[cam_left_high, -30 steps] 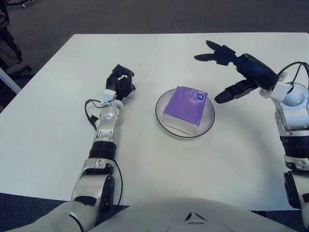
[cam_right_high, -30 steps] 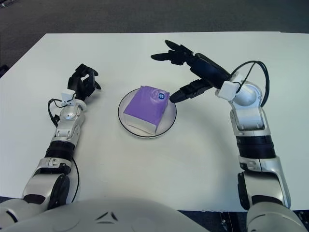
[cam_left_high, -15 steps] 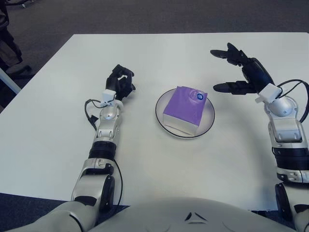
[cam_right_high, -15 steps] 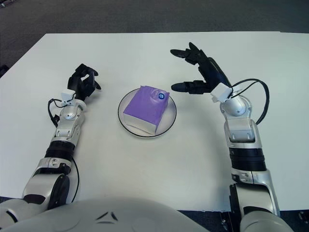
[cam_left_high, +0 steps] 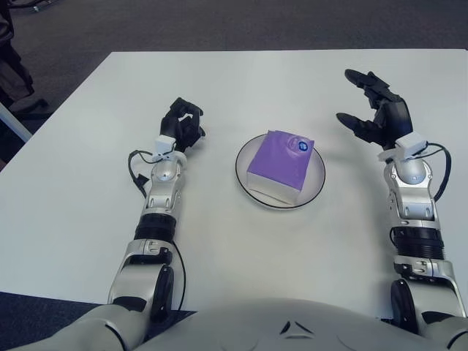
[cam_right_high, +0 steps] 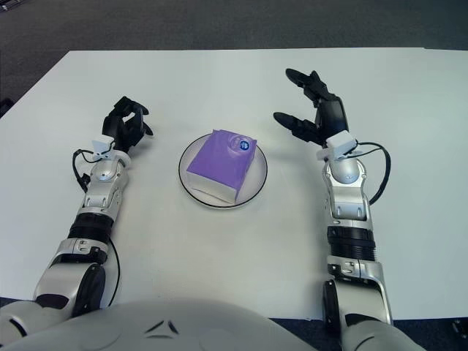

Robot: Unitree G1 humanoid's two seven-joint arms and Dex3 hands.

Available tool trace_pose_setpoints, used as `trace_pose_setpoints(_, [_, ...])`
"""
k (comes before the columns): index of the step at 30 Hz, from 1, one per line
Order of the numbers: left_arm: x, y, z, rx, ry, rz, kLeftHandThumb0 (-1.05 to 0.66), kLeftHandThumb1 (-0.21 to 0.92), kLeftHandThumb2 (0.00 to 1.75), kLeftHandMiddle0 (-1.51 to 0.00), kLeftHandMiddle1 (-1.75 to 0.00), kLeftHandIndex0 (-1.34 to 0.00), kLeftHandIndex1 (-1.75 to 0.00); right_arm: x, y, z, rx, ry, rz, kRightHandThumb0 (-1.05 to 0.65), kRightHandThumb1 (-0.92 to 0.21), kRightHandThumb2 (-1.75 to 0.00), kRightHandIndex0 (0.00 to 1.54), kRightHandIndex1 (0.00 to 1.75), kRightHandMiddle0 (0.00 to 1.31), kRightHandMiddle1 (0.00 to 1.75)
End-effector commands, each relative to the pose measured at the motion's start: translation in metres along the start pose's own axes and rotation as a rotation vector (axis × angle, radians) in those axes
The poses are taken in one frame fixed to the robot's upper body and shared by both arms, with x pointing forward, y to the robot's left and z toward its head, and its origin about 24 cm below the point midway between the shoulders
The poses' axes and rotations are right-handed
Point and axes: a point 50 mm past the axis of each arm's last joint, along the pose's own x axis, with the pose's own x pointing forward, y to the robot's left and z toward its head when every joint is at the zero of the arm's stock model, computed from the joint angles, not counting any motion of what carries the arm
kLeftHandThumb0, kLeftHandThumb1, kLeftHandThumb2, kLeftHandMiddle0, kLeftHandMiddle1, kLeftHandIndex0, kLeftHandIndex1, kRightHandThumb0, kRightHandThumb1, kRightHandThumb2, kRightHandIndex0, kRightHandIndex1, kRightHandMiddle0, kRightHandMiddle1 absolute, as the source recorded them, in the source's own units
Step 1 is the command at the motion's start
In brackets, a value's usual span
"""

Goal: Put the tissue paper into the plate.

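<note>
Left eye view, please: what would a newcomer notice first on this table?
The purple tissue pack stands out at once, lying in the white plate at the middle of the white table. To its right the right hand hangs with spread fingers, holding nothing; the left hand hangs curled above the table to the plate's left.

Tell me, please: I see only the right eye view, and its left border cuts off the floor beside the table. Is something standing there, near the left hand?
Observer: Yes. In the left eye view a dark object stands on the floor beyond the table's far left corner. I cannot tell what it is. It is well apart from the left hand, which hangs curled above the table.
Operator: Is anything else there, nearer the robot?
Observer: A pale slanted bar shows just below the dark object, off the table's edge. The right hand is open, right of the plate where the tissue pack lies.
</note>
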Motion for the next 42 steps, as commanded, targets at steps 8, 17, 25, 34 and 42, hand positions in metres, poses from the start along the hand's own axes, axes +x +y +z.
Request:
trace_pose_setpoints(8, [-0.033,0.004,-0.042,-0.003,0.166,0.023,-0.35,0.92,0.55,-0.82,-1.75,-0.58,-1.75,-0.02,0.007,-0.024,0.173,0.154,-0.217,-0.35,-0.92,-0.42,0.9,0.19,0.34,1.43])
trace_pose_setpoints(17, [-0.033,0.004,-0.04,-0.003,0.157,0.019,-0.35,0.92,0.55,-0.82,-1.75,-0.57,-1.75,-0.04,0.02,-0.04,0.221,0.219,-0.256,-0.04,-0.92,-0.31,0.54,1.16,0.31,1.58])
trace_pose_setpoints(25, [-0.033,0.003,-0.039,-0.005,0.15,0.017,-0.35,0.92,0.55,-0.82,-1.75,-0.56,-1.75,-0.053,0.026,-0.051,0.197,0.266,-0.206,-0.01,-0.92,-0.29,0.51,1.27,0.32,1.56])
trace_pose_setpoints(34, [-0.033,0.003,-0.038,-0.008,0.146,0.015,-0.35,0.92,0.56,-0.83,-1.75,-0.56,-1.74,-0.069,0.032,-0.061,0.169,0.348,-0.143,0.0,-0.92,-0.3,0.51,1.3,0.3,1.57])
trace_pose_setpoints(42, [-0.033,0.003,-0.037,-0.014,0.138,0.011,-0.35,0.92,0.56,-0.83,-1.75,-0.56,-1.74,-0.074,0.034,-0.063,0.136,0.413,-0.111,-0.01,-0.92,-0.3,0.53,1.33,0.3,1.52])
